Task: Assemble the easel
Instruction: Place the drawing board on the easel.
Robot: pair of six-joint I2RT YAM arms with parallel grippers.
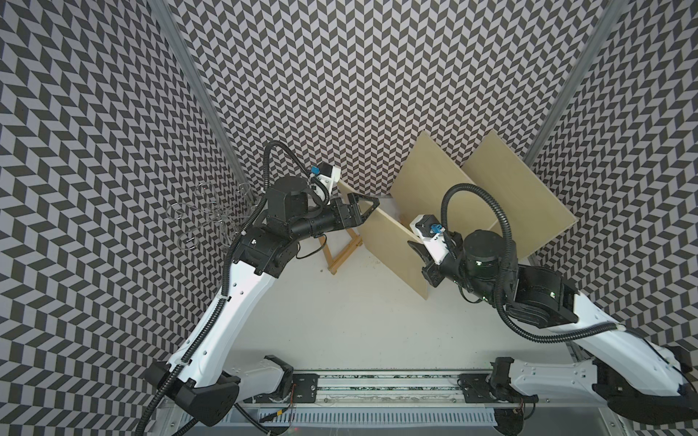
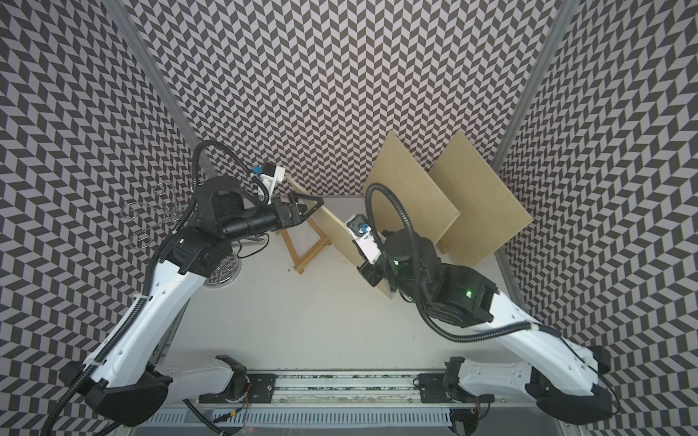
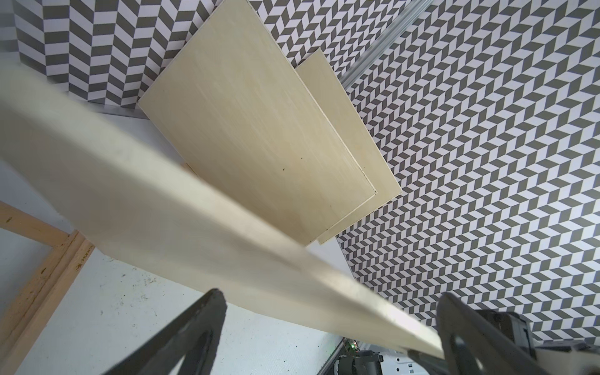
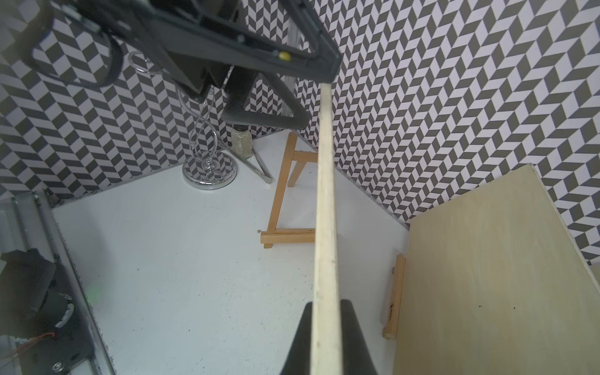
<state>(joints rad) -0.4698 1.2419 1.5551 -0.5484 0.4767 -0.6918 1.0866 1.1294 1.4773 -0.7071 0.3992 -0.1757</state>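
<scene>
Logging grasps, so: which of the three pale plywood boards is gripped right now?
The leftmost pale plywood board, clamped in the shut jaws of the right gripper; the middle board and the rightmost board stand tilted, ungripped.

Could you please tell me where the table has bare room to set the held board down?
The wide white table from the easel to the front rail is bare. Crowded: the back right, with leaning boards, and the wire stand back left.
</scene>
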